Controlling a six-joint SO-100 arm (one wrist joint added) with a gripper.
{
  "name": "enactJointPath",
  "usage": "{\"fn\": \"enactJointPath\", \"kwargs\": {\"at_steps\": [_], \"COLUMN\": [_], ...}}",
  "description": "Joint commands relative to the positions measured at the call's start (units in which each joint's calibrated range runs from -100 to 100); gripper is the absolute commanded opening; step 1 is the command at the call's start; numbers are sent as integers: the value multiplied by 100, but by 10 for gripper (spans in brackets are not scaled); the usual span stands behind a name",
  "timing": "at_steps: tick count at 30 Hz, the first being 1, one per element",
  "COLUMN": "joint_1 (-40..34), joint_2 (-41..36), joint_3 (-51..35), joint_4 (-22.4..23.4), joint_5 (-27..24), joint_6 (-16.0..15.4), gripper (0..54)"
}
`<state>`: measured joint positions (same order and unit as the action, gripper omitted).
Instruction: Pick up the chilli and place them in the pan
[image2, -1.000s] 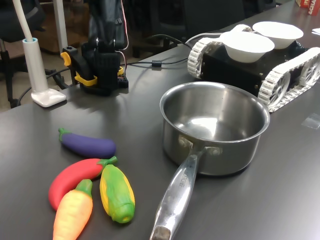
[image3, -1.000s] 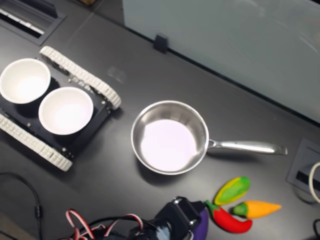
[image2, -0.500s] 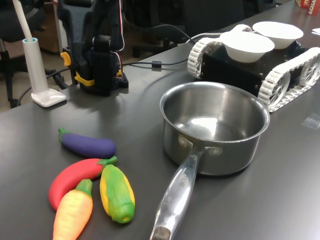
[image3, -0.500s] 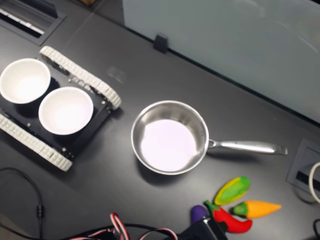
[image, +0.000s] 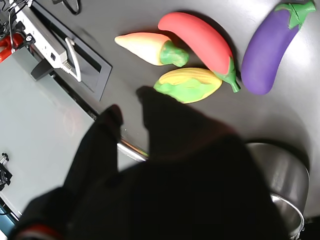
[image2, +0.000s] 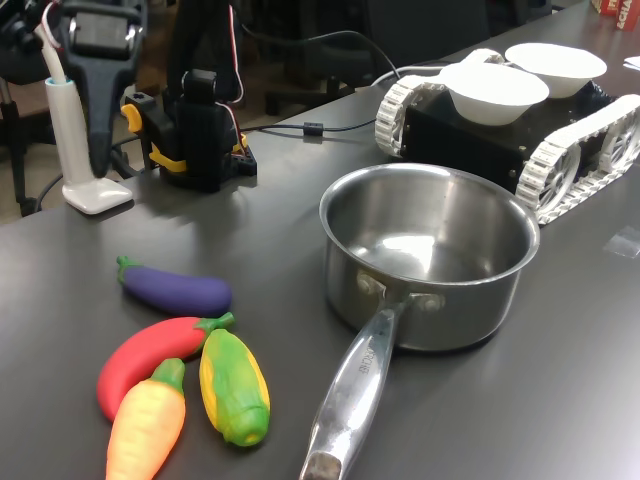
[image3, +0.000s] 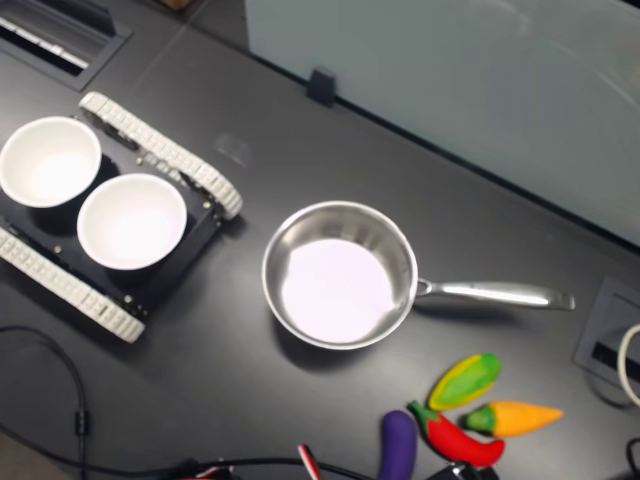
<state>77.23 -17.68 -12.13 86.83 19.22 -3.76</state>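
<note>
So far nothing is done: the chilli lies on the table, the pan is empty, and my pincer hangs parted, holding nothing.

This looks like a robotics lab or an office workroom, not a kitchen. A dark table carries a small tracked robot base near its far right edge in the first exterior view, with loose black cables trailing across the top. Flush cable boxes are set into the table along its edges in the second exterior view. Office chairs stand behind the far edge, and the vegetables are plastic toys.
</note>
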Motion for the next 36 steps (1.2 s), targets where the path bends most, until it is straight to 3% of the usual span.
{"fn": "enactJointPath", "kwargs": {"at_steps": [1, 15, 17, 36], "joint_1": [156, 362, 396, 75], "joint_2": [144, 928, 1038, 1763], "joint_3": [-527, -691, -700, -137], "joint_4": [-371, -644, -670, -781], "joint_5": [132, 469, 513, 962], "joint_6": [-94, -94, -94, -86], "gripper": [112, 232, 270, 299]}}
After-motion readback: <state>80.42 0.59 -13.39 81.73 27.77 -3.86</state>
